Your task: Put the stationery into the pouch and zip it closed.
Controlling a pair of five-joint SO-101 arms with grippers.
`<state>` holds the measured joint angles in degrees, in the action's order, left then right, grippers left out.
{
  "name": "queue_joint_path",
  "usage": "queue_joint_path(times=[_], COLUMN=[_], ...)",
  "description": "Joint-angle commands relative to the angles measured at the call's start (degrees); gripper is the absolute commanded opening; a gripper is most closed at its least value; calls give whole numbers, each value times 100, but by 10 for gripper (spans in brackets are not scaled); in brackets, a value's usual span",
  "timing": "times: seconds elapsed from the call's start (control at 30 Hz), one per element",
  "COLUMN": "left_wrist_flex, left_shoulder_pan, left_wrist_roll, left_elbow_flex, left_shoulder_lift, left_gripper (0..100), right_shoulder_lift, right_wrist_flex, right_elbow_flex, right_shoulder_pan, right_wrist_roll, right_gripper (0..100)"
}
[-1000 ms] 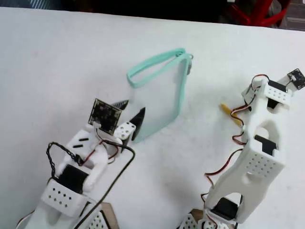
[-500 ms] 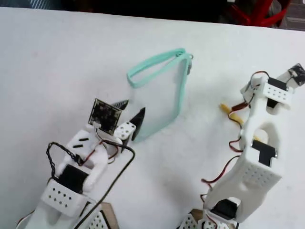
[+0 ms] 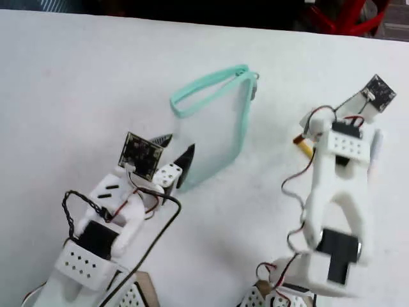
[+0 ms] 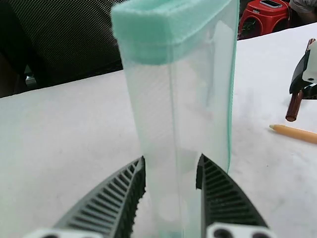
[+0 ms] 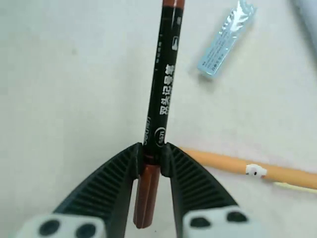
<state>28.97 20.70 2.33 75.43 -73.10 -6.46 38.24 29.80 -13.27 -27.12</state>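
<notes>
Left gripper [image 4: 171,164] clamps the upright translucent mint-trimmed pouch [image 4: 183,99]; right gripper [image 5: 151,151] grasps a black-and-brown marker pen [image 5: 166,84] near an orange pencil [image 5: 223,162] on the white worktop [image 3: 77,77].

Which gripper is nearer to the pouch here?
Left. The left gripper is shut on the pouch itself; the right gripper holds a marker off to the pouch's side, apart from it.

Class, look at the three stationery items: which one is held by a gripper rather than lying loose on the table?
The black marker with brown ends, clamped in the right gripper; the orange pencil and the small blue packet lie free.
</notes>
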Motion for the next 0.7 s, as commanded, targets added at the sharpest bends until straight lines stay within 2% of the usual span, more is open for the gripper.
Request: queue_joint_path(times=[0.0, 0.17, 0.67], left_wrist_flex=[-141, -141, -123], left_shoulder_pan=[84, 84, 84], left_wrist_roll=[62, 62, 62], left_elbow_flex=[-35, -35, -35], left_shoulder_lift=[-22, -22, -22], left_gripper=[173, 173, 173], right_shoulder_lift=[-919, -1420, -1490], right_wrist_flex=[-919, -1270, -1270], right_elbow_flex=[800, 1319, 1389], right_shoulder_pan=[286, 673, 998], right_wrist_roll=[492, 1055, 1090], right_gripper=[19, 19, 19])
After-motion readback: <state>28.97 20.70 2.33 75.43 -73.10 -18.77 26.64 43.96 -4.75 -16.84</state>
